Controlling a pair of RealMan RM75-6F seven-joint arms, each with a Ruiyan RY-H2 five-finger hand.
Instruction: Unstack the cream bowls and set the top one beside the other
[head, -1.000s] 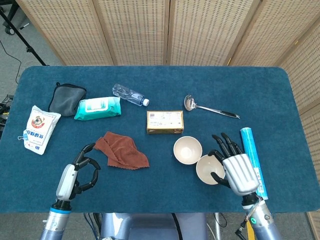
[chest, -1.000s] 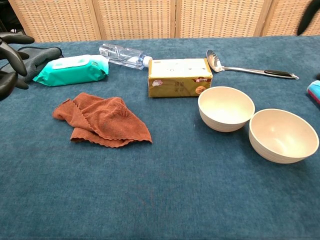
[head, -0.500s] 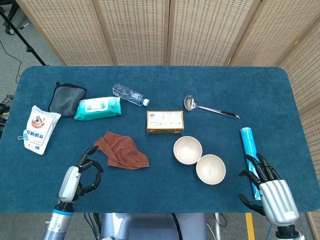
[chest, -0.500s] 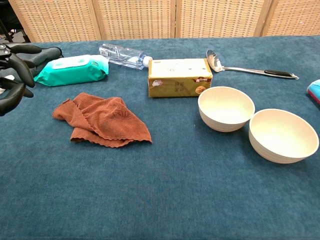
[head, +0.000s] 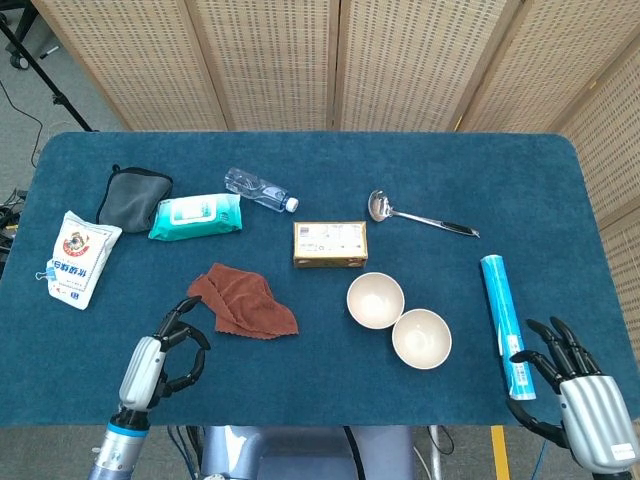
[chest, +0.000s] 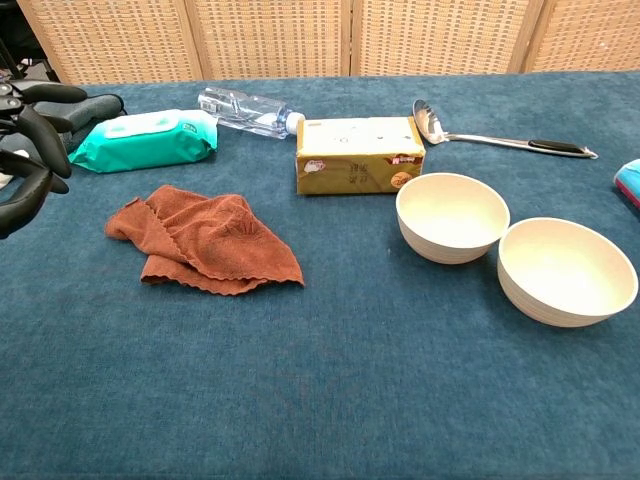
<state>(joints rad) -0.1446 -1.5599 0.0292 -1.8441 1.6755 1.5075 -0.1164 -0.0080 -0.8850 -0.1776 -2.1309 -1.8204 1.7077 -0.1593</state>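
Two cream bowls stand upright side by side on the blue table. One cream bowl (head: 375, 299) (chest: 452, 216) is nearer the middle; the other cream bowl (head: 421, 338) (chest: 566, 271) touches it at the right front. My right hand (head: 582, 400) hovers at the table's front right corner, fingers spread, holding nothing, well clear of the bowls. My left hand (head: 160, 364) (chest: 25, 140) is at the front left with fingers loosely curled and empty.
A rust cloth (head: 243, 301) lies left of the bowls, a yellow box (head: 330, 244) behind them. A ladle (head: 415, 215), a blue tube (head: 503, 324), a water bottle (head: 258, 189), a wipes pack (head: 196, 216), a grey pouch (head: 133, 198) and a white packet (head: 76, 257) are spread around.
My right hand let go of the right-hand bowl and drew back to the front right corner. The left hand shifted slightly toward the front edge. Both bowls stay put.
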